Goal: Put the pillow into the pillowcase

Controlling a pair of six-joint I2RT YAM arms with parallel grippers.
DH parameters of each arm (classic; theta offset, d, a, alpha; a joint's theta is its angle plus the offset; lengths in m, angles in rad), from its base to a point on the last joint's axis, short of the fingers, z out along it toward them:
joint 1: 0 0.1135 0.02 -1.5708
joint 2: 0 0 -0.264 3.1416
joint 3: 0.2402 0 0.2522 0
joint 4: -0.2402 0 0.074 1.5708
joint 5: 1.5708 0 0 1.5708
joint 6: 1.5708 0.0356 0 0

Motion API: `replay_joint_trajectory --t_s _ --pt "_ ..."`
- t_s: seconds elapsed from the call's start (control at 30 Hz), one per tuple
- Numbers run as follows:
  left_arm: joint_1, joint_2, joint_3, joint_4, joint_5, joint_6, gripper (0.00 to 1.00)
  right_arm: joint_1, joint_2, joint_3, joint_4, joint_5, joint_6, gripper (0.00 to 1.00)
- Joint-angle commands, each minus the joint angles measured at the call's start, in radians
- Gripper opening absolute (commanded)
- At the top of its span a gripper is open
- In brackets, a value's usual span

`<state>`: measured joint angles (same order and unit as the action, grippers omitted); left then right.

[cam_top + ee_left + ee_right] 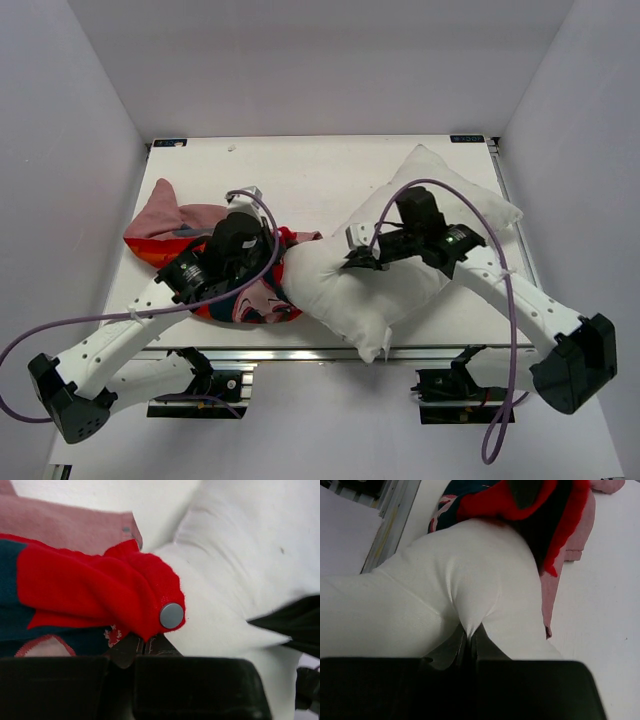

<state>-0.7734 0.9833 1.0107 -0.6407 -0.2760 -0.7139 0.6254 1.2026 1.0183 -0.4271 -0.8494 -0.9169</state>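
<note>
From above, the pillow [420,200] lies slantwise on the table [300,165]. The pillowcase [165,225] sits bunched at the pillow's left end, its red mouth touching that corner. Nearly all of the pillow is outside the cover. The left gripper [280,258] is at the mouth, right against the pillow's corner, and the right gripper [357,262] grips the pillow's middle.

From the left wrist, the left gripper [145,647] is clenched, with the pillowcase [90,585] hem pinched between its tips. A red fold with a grey snap [171,615] drapes over onto the pillow [240,565].

From the right wrist, the right gripper [469,639] is clamped on a tuck of the pillow [435,585], the cloth puckering into its closed tips. The pillowcase [530,500] lies against the pillow's far corner.

To my eye the step is feeding that corner into the mouth. It would go best if the left arm lifts the hem clear of the pillow so the opening gapes. The right arm can then push the pillow along its own length towards that opening. The pinch is shallow, so a hard shove could tear it free or simply bulldoze the limp cover off the pillow.
</note>
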Motion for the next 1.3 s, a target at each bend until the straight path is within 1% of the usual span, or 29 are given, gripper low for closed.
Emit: replay_joint_trajectory --t_s 0.0,0.07,0.13,0.17,0.23,0.27,0.37,0.47,0.57,0.63,0.67,0.73,0.83,0.87,0.9,0.93,1.0,1.03,1.07,1.13,1.17,1.2,1.23,1.27 --pt "0.002 0.011 -0.021 0.07 0.164 0.03 0.0 0.022 0.069 0.098 0.233 0.024 0.018 0.0" --pt "0.002 0.017 -0.038 0.09 0.179 0.027 0.0 0.022 0.135 0.132 0.289 0.079 0.041 0.0" --pt "0.002 0.032 -0.038 0.105 0.179 0.031 0.0 0.022 0.176 0.173 0.385 0.131 0.059 0.0" --pt "0.003 0.038 -0.032 0.114 0.175 0.033 0.0 0.022 0.217 0.186 0.419 0.195 0.067 0.0" --pt "0.005 0.067 -0.008 0.122 0.175 0.048 0.0 0.022 0.283 0.23 0.535 0.261 0.088 0.0" --pt "0.005 0.078 0.005 0.121 0.172 0.051 0.0 0.02 0.305 0.247 0.571 0.336 0.101 0.0" --pt "0.011 0.113 0.052 0.107 0.144 0.068 0.0 0.0 0.382 0.325 0.652 0.419 0.139 0.0" --pt "0.031 0.133 0.097 0.093 0.087 0.08 0.0 -0.01 0.429 0.353 0.735 0.492 0.147 0.0" --pt "0.075 0.152 0.143 0.075 0.043 0.083 0.0 -0.019 0.436 0.344 0.793 0.501 0.162 0.0" --pt "0.127 0.16 0.157 0.076 0.028 0.08 0.0 -0.02 0.434 0.336 0.778 0.48 0.158 0.0" --pt "0.146 0.173 0.163 0.085 0.04 0.082 0.0 -0.02 0.434 0.309 0.777 0.439 0.156 0.0" --pt "0.192 0.192 0.173 0.114 0.085 0.091 0.0 -0.006 0.442 0.267 0.801 0.435 0.127 0.0" --pt "0.218 0.254 0.204 0.133 0.159 0.105 0.0 0.017 0.494 0.212 0.924 0.493 0.087 0.0" --pt "0.217 0.27 0.212 0.133 0.176 0.108 0.0 0.022 0.517 0.219 0.944 0.548 0.087 0.0" --pt "0.218 0.297 0.227 0.134 0.196 0.117 0.0 0.028 0.541 0.256 0.976 0.581 0.098 0.0" --pt "0.218 0.31 0.235 0.131 0.23 0.12 0.0 0.028 0.59 0.281 0.984 0.637 0.121 0.0" --pt "0.217 0.321 0.246 0.128 0.253 0.129 0.0 0.028 0.644 0.339 0.995 0.702 0.131 0.0" --pt "0.218 0.318 0.247 0.125 0.262 0.133 0.0 0.028 0.697 0.398 1.014 0.735 0.141 0.0" --pt "0.22 0.313 0.247 0.118 0.264 0.134 0.0 0.027 0.725 0.431 1.016 0.795 0.139 0.0" --pt "0.221 0.293 0.243 0.095 0.247 0.134 0.0 0.02 0.79 0.503 1.013 0.835 0.132 0.0" --pt "0.223 0.287 0.241 0.085 0.235 0.133 0.0 0.019 0.802 0.512 1.012 0.843 0.119 0.0" --pt "0.23 0.281 0.239 0.078 0.207 0.126 0.02 0.017 0.81 0.514 1.008 0.843 0.118 0.0" --pt "0.235 0.278 0.238 0.061 0.192 0.119 0.09 0.017 0.807 0.508 0.995 0.83 0.115 0.0" --pt "0.241 0.272 0.236 0.049 0.175 0.11 0.19 0.017 0.795 0.473 0.955 0.778 0.112 0.0"
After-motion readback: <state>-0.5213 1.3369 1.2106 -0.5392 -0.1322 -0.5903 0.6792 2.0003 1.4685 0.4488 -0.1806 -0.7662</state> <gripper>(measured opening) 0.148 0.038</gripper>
